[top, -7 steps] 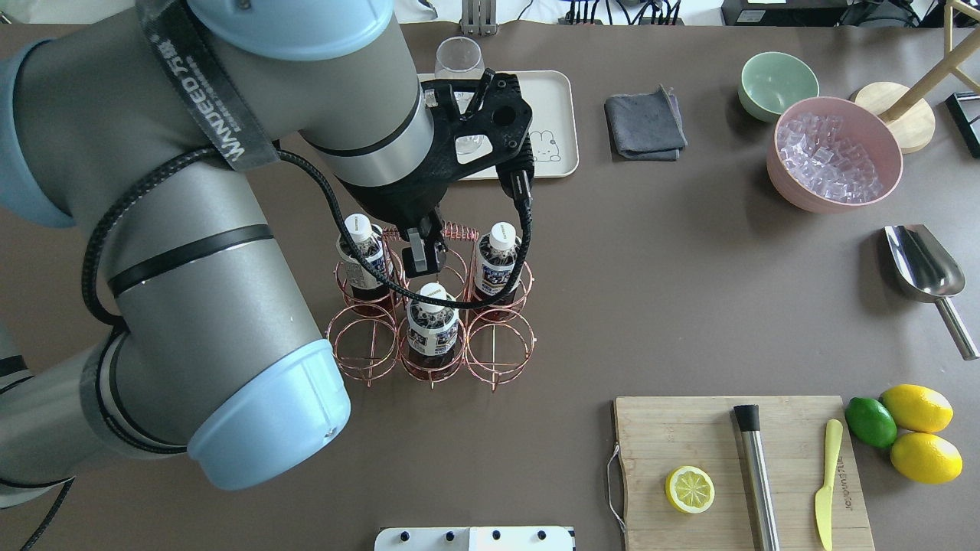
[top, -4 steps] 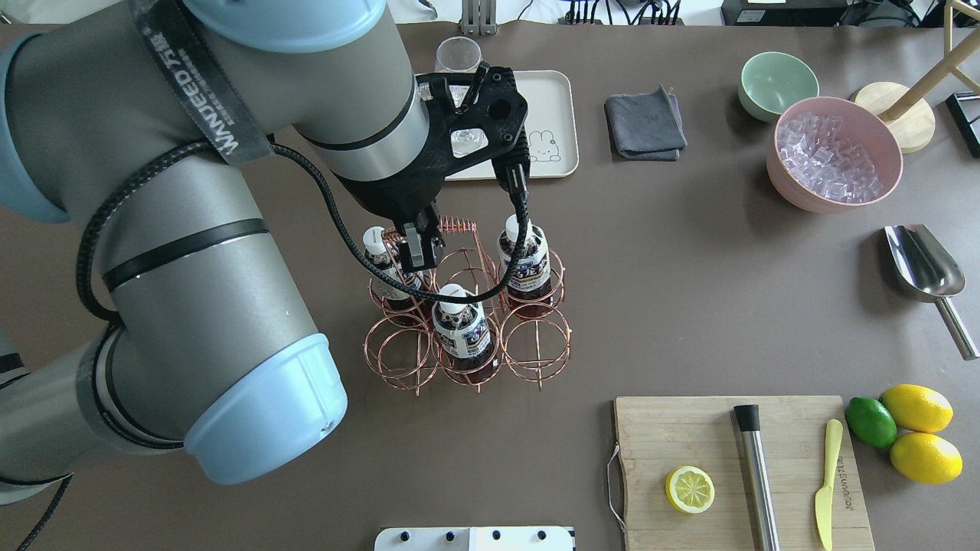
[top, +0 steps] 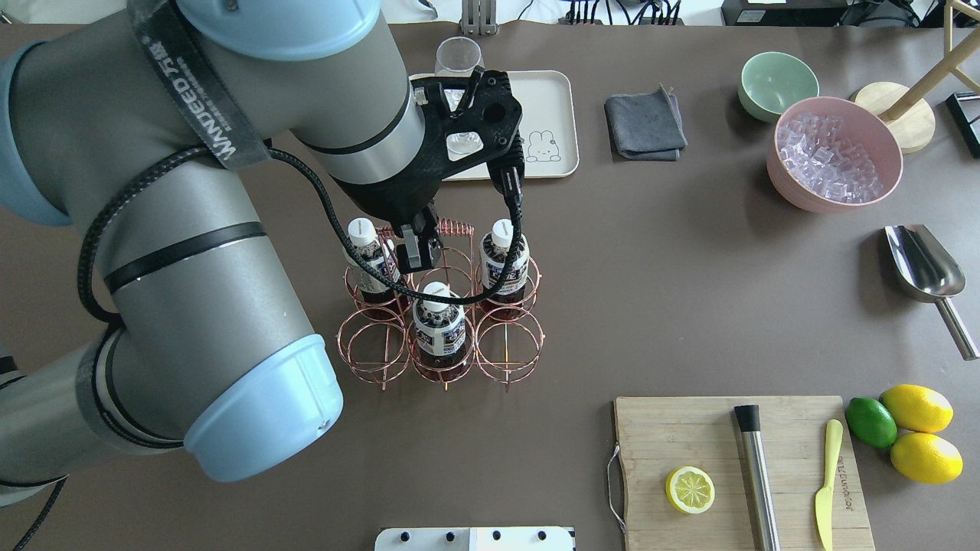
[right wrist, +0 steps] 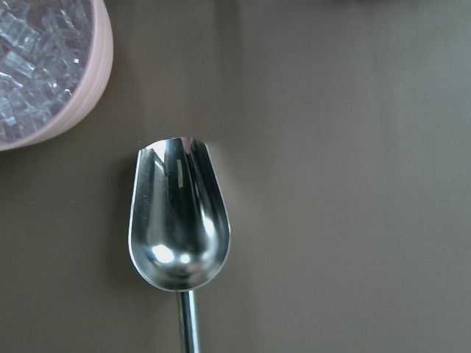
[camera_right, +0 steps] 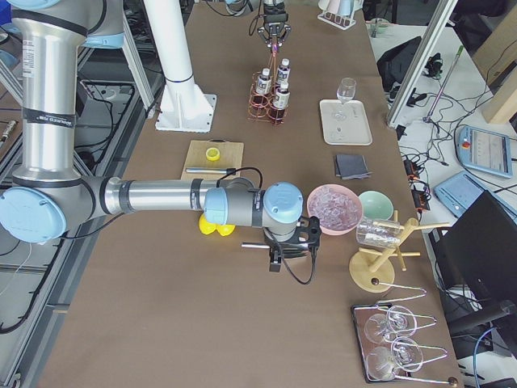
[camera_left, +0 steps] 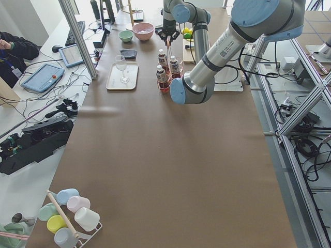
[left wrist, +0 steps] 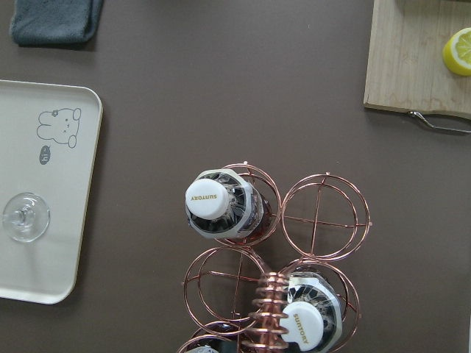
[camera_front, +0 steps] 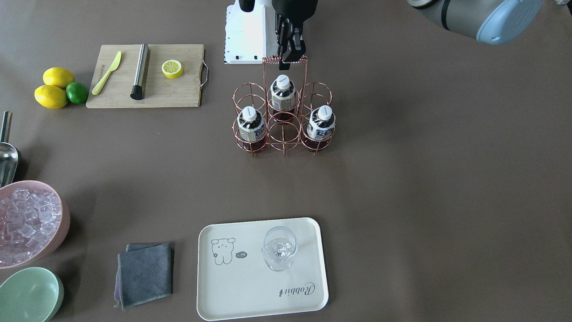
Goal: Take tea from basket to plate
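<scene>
The copper wire basket [top: 509, 356] hangs above the table with three tea bottles in its rings: back left [top: 366, 256], back right [top: 503, 256] and front middle [top: 438, 325]. My left gripper [top: 419, 256] is shut on the coiled top of the basket's handle [top: 450, 227]; the front view shows the same grip [camera_front: 288, 56]. The left wrist view shows two caps [left wrist: 221, 202] and an empty ring [left wrist: 316, 223]. The cream plate [top: 555, 107] lies behind the basket with a clear glass [camera_front: 279, 248] on it. My right gripper [camera_right: 283, 252] hovers over the scoop; I cannot tell whether it is open or shut.
A grey cloth [top: 645, 126], a green bowl [top: 777, 84] and a pink bowl of ice [top: 834, 153] sit right of the plate. A metal scoop [top: 922, 264] lies at the right edge. A cutting board [top: 689, 436] with a lemon half, muddler and knife is front right.
The basket, held by its handle, shifted right with its bottles and has now come back left. The left gripper stayed shut on the handle.
</scene>
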{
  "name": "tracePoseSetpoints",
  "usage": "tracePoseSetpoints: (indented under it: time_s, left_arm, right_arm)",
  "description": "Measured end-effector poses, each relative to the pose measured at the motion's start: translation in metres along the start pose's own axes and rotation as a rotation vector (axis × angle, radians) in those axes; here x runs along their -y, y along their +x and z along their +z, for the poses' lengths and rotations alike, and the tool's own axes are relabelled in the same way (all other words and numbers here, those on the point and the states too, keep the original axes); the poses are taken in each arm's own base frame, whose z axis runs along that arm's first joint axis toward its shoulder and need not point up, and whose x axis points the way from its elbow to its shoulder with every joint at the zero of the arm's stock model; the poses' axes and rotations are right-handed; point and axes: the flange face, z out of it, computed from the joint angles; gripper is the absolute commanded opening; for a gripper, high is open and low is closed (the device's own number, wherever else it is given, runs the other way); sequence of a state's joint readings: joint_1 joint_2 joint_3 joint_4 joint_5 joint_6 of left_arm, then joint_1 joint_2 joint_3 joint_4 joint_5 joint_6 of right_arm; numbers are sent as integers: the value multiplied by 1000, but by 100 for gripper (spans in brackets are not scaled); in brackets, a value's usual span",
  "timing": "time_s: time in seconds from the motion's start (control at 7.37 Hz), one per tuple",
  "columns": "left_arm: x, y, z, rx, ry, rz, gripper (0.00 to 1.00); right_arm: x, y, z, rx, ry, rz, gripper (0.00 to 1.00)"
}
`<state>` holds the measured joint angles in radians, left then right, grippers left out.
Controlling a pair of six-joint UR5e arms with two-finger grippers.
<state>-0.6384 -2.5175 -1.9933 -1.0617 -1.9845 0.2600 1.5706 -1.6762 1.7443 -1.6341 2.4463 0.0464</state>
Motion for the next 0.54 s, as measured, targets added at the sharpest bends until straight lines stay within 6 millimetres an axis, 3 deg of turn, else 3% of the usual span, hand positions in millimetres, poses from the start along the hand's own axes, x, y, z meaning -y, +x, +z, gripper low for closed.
tracePoseSetpoints:
  time_s: [0.27,0.54]
  left_arm:
    - [-4,-5,1,7,4,-2,0]
    - [-7,-9,1,12,1,-7,0]
  right_arm:
    - [52,-107,3,38,-9,34,100]
    - [90,-239,11,70,-30,96,100]
